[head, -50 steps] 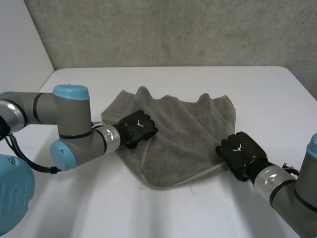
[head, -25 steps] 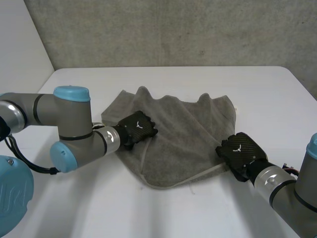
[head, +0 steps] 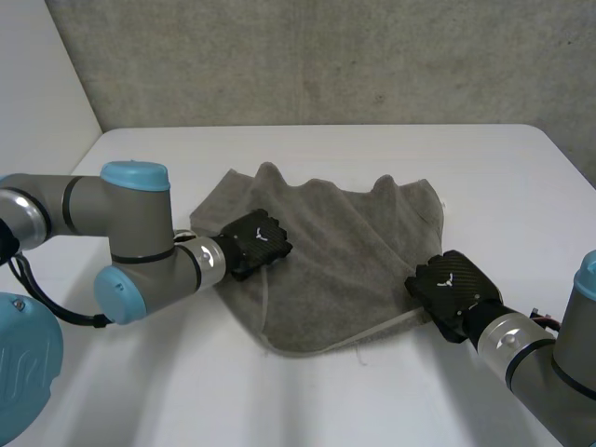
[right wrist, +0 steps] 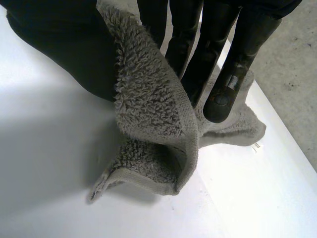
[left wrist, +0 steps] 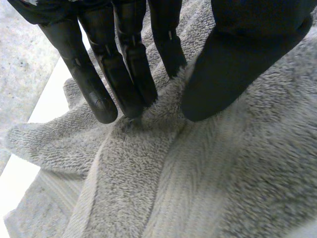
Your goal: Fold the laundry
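Observation:
A grey terry towel (head: 345, 251) lies rumpled on the white table (head: 391, 410), with wavy folds along its far edge. My left hand (head: 253, 244) rests on the towel's left part. Its fingers (left wrist: 124, 64) and thumb (left wrist: 233, 64) pinch a raised ridge of the towel (left wrist: 198, 173) between them. My right hand (head: 450, 287) is at the towel's near right edge. There the hemmed edge of the towel (right wrist: 148, 109) is lifted off the table and clamped between the thumb (right wrist: 59, 49) and the fingers (right wrist: 223, 94).
A grey concrete wall (head: 326, 56) runs behind the table's far edge. Bare white tabletop surrounds the towel on all sides. A small white label (right wrist: 256, 146) sticks out at a far towel corner.
The left hand's fingers spread a little and then closed again onto a ridge of the towel, the hand shifting slightly back. The right hand and its grip stayed put.

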Available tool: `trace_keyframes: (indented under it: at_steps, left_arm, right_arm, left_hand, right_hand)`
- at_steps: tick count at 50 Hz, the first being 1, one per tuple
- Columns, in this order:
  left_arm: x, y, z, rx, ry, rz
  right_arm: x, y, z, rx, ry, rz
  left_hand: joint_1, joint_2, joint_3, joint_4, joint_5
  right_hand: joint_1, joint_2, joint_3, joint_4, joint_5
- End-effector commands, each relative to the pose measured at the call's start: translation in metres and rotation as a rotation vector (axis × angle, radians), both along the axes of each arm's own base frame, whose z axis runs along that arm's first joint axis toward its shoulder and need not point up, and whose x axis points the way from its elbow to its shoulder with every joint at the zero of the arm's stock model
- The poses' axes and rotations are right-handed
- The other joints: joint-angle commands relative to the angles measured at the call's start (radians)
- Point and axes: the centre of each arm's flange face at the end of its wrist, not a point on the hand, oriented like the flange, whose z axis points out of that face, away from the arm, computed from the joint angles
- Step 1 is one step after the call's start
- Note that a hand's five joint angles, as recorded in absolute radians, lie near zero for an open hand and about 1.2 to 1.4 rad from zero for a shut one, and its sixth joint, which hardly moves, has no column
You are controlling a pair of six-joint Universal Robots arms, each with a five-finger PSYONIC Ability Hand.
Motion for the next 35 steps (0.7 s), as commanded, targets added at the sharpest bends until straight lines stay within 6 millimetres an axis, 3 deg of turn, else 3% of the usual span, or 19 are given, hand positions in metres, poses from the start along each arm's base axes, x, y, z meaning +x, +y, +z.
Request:
trace_keyframes:
  at_steps: [1,12,20,22,23,25,26,28,29,30,31,32,33,34,35]
  left_arm:
    - [0.001,-0.002,0.004,-0.017,-0.004,0.019]
    - [0.009,-0.006,0.027,-0.076,-0.016,0.106]
    - [0.041,-0.001,0.05,-0.12,-0.081,0.311]
    - [0.059,0.007,0.065,-0.133,-0.068,0.417]
    - [0.059,0.007,0.066,-0.133,-0.068,0.417]
    - [0.069,0.021,0.089,-0.146,0.022,0.481]
    - [0.069,0.021,0.089,-0.146,0.023,0.481]
    - [0.077,0.038,0.129,-0.172,0.175,0.527]
    - [0.077,0.038,0.129,-0.172,0.176,0.527]
    - [0.08,0.047,0.149,-0.189,0.242,0.539]
    - [0.08,0.047,0.149,-0.19,0.243,0.539]
    - [0.085,0.058,0.176,-0.221,0.331,0.552]
    - [0.09,0.069,0.201,-0.252,0.415,0.559]
    - [0.09,0.069,0.201,-0.253,0.416,0.559]
    - [0.099,0.084,0.23,-0.3,0.513,0.572]
  right_arm:
    - [0.0,0.0,-0.001,0.005,0.003,0.0]
    - [-0.002,-0.003,0.001,0.002,0.003,-0.013]
    - [-0.003,-0.008,0.012,-0.008,-0.005,-0.034]
    - [-0.004,-0.009,0.03,-0.015,-0.007,-0.04]
    - [-0.004,-0.009,0.03,-0.015,-0.007,-0.04]
    - [-0.005,-0.008,0.061,-0.03,-0.011,-0.041]
    - [-0.005,-0.008,0.061,-0.03,-0.011,-0.041]
    - [-0.007,-0.01,0.104,-0.063,-0.027,-0.053]
    - [-0.007,-0.01,0.104,-0.063,-0.028,-0.053]
    - [-0.007,-0.01,0.129,-0.097,-0.043,-0.053]
    - [-0.007,-0.009,0.155,-0.147,-0.06,-0.051]
    - [-0.007,-0.009,0.156,-0.148,-0.06,-0.051]
    - [-0.008,-0.008,0.179,-0.198,-0.079,-0.05]
    - [-0.008,-0.008,0.18,-0.198,-0.08,-0.05]
    - [-0.01,-0.008,0.208,-0.269,-0.104,-0.055]
  left_hand:
    - [0.387,0.377,0.378,0.377,0.39]
    - [0.387,0.377,0.378,0.377,0.39]
    - [0.387,0.377,0.378,0.377,0.39]
    - [0.387,0.377,0.378,0.377,0.39]
    - [0.387,0.377,0.378,0.377,0.39]
    - [0.387,0.377,0.378,0.377,0.39]
    - [0.387,0.377,0.378,0.377,0.39]
    - [0.387,0.377,0.378,0.377,0.39]
    - [0.387,0.377,0.378,0.377,0.39]
    - [0.387,0.377,0.378,0.377,0.39]
    - [0.387,0.377,0.378,0.377,0.39]
    - [0.387,0.377,0.378,0.377,0.39]
    - [0.387,0.377,0.378,0.377,0.39]
    - [0.387,0.377,0.378,0.377,0.39]
    - [0.387,0.377,0.378,0.377,0.39]
  right_hand:
    - [0.431,0.216,0.211,0.202,0.241]
    - [0.431,0.216,0.211,0.202,0.241]
    - [0.431,0.216,0.211,0.202,0.241]
    - [0.431,0.216,0.211,0.202,0.241]
    - [0.431,0.216,0.211,0.202,0.241]
    - [0.431,0.216,0.211,0.202,0.241]
    - [0.431,0.216,0.211,0.202,0.241]
    - [0.431,0.216,0.211,0.202,0.241]
    - [0.431,0.216,0.211,0.202,0.241]
    - [0.431,0.216,0.211,0.202,0.241]
    - [0.431,0.216,0.211,0.202,0.241]
    - [0.431,0.216,0.211,0.202,0.241]
    - [0.431,0.216,0.211,0.202,0.241]
    - [0.431,0.216,0.211,0.202,0.241]
    - [0.431,0.216,0.211,0.202,0.241]
